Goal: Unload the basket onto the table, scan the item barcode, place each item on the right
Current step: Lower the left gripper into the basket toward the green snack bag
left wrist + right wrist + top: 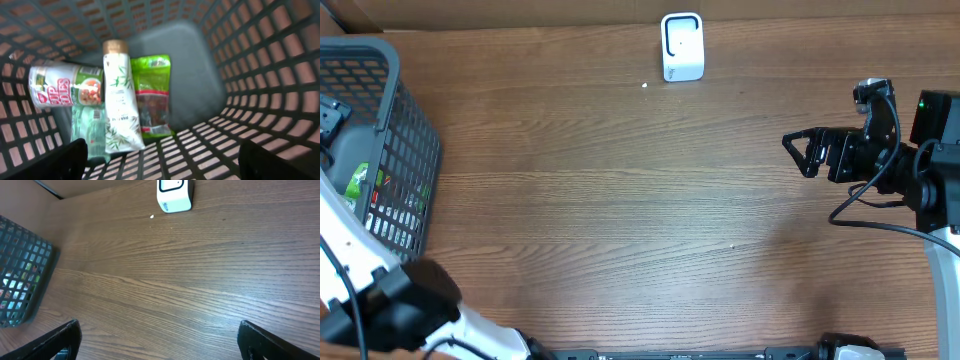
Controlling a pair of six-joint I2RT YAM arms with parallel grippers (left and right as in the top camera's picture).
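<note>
Left gripper: jaws wide apart, empty, inside basket.
Tube: on basket floor, ahead, slightly left; long axis points away, cap far.
Nearer arm: left; right gripper spread, empty, well apart.

"Cup Noodles" can be made out in red on the cup, ahead and left of the left gripper. Print on the tube and pouch is blurred.
</note>
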